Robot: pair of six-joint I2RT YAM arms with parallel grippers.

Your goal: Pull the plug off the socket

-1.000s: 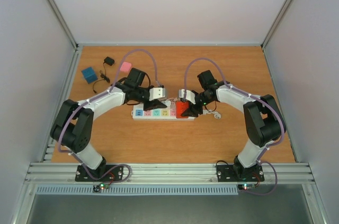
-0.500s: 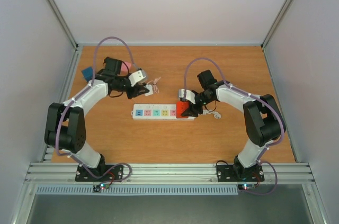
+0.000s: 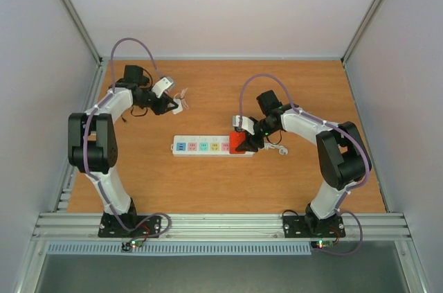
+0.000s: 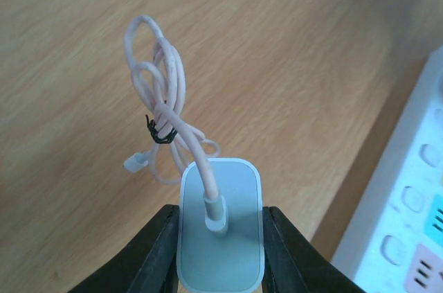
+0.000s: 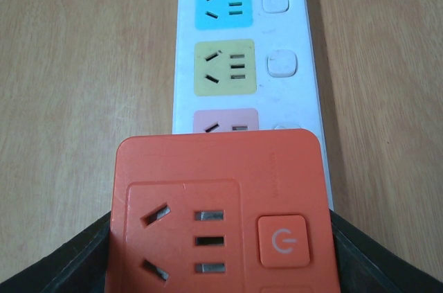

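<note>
Left arm (image 3: 114,104) extended far-left; jaws clamp plug (image 4: 220,231), off socket (image 3: 208,146).

plug (image 3: 178,106) in left gripper (image 3: 172,104), well apart from socket (image 3: 201,146)

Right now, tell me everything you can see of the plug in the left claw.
The plug is a pale grey-white block with rounded corners, plastic-looking. A pale pink cable leaves its face, coiled into loops and bound by a black tie. The left claw pinches its two sides, holding it above the wooden table, apart from the power strip.
</note>
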